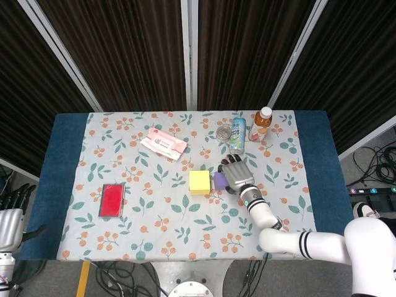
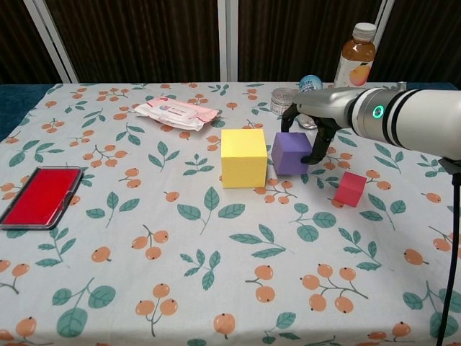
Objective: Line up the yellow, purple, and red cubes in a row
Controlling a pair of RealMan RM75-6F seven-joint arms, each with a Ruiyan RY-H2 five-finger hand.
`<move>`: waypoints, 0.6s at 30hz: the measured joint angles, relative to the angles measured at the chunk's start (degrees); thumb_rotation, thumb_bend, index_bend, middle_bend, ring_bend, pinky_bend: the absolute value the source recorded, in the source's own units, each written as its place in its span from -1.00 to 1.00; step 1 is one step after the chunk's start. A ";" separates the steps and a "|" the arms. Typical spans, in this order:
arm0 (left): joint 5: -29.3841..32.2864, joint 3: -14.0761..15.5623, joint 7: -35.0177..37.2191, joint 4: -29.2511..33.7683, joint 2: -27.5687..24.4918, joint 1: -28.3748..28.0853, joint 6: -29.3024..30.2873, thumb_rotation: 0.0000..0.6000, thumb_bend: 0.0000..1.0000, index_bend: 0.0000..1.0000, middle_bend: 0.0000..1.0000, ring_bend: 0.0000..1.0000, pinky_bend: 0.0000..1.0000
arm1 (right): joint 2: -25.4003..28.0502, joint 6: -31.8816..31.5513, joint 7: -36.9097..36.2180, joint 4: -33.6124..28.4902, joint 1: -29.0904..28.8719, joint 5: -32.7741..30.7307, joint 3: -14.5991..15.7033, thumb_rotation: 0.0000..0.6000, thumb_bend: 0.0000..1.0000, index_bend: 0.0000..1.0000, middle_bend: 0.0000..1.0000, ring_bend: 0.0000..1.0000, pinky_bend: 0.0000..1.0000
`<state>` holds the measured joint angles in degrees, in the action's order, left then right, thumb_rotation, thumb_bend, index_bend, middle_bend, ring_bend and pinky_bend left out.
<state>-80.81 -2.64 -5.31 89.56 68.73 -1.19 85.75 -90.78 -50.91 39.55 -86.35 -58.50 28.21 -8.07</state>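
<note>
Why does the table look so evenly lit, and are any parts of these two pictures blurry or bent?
Head view: soft, even light, faint shadows, table edges straight, small things coarse. Chest view: the yellow cube, purple cube and red cube are sharp with short shadows; the right hand shows no motion blur; a green light glows on its wrist. No glare in either.

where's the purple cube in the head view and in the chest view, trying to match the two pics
Head view: the purple cube sits just right of centre, partly covered by the right hand.
Chest view: the purple cube is right of centre in the upper half, with the right hand over its top and far side.
Shared landmark: the yellow cube, immediately to its left in both views.
</note>
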 measured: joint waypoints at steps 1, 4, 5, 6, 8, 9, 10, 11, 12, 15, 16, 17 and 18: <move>0.00 0.02 0.04 0.00 0.00 0.02 0.00 1.00 -0.72 -0.67 -0.62 -0.72 -0.69 | -0.16 -0.07 0.14 0.06 -0.16 -0.05 0.04 1.00 -0.41 -0.14 -0.69 -1.00 -1.00; 0.01 0.05 0.18 -0.09 0.06 0.11 0.07 1.00 -0.72 -0.67 -0.62 -0.72 -0.69 | -0.77 -0.40 0.67 0.46 -0.67 -0.52 0.19 1.00 -0.41 -0.14 -0.69 -1.00 -1.00; 0.01 0.06 0.26 -0.14 0.08 0.14 0.08 1.00 -0.72 -0.67 -0.62 -0.72 -0.69 | -1.01 -0.56 0.88 0.62 -0.82 -0.71 0.27 1.00 -0.41 -0.15 -0.69 -1.00 -1.00; 0.02 0.10 0.34 -0.22 0.10 0.21 0.10 1.00 -0.72 -0.67 -0.62 -0.72 -0.69 | -1.14 -0.65 1.00 0.71 -0.90 -0.80 0.34 1.00 -0.41 -0.15 -0.69 -1.00 -1.00; 0.03 0.17 0.47 -0.36 0.16 0.30 0.13 1.00 -0.72 -0.67 -0.62 -0.72 -0.69 | -1.50 -0.84 1.28 0.95 -1.14 -1.15 0.46 1.00 -0.41 -0.15 -0.69 -1.00 -1.00; 0.01 0.20 0.57 -0.45 0.20 0.35 0.17 1.00 -0.72 -0.67 -0.62 -0.72 -0.69 | -1.63 -0.94 1.35 1.03 -1.22 -1.25 0.50 1.00 -0.41 -0.16 -0.69 -1.00 -1.00; -0.02 0.21 0.63 -0.52 0.23 0.38 0.21 1.00 -0.72 -0.67 -0.62 -0.72 -0.69 | -1.75 -1.02 1.40 1.10 -1.28 -1.31 0.52 1.00 -0.41 -0.16 -0.69 -1.00 -1.00; -0.08 0.23 0.72 -0.58 0.26 0.41 0.25 1.00 -0.72 -0.67 -0.62 -0.72 -0.69 | -1.90 -1.08 1.43 1.20 -1.37 -1.40 0.51 1.00 -0.41 -0.16 -0.69 -1.00 -1.00; -0.11 0.24 0.78 -0.64 0.28 0.43 0.28 1.00 -0.72 -0.67 -0.62 -0.72 -0.69 | -2.00 -1.09 1.44 1.28 -1.44 -1.47 0.49 1.00 -0.41 -0.17 -0.69 -1.00 -1.00; -0.13 0.23 0.90 -0.75 0.30 0.47 0.30 1.00 -0.73 -0.67 -0.62 -0.72 -0.69 | -2.23 -1.07 1.54 1.54 -1.65 -1.72 0.49 1.00 -0.41 -0.17 -0.69 -1.00 -1.00; -0.11 0.21 0.92 -0.79 0.30 0.48 0.32 1.00 -0.72 -0.67 -0.62 -0.72 -0.69 | -2.32 -1.07 1.59 1.64 -1.71 -1.78 0.52 1.00 -0.41 -0.18 -0.69 -1.00 -1.00; -0.10 0.20 0.93 -0.82 0.30 0.49 0.31 1.00 -0.72 -0.67 -0.62 -0.72 -0.69 | -2.42 -1.07 1.64 1.76 -1.79 -1.85 0.53 1.00 -0.42 -0.18 -0.70 -1.00 -1.00; -0.10 0.21 0.97 -0.83 0.32 0.50 0.30 1.00 -0.72 -0.67 -0.62 -0.72 -0.69 | -2.49 -1.07 1.67 1.85 -1.84 -1.93 0.53 1.00 -0.42 -0.19 -0.70 -1.00 -1.00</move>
<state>-80.91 -2.44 -4.34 88.72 69.05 -0.69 86.05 -93.27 -51.99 41.22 -84.50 -60.34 26.28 -7.55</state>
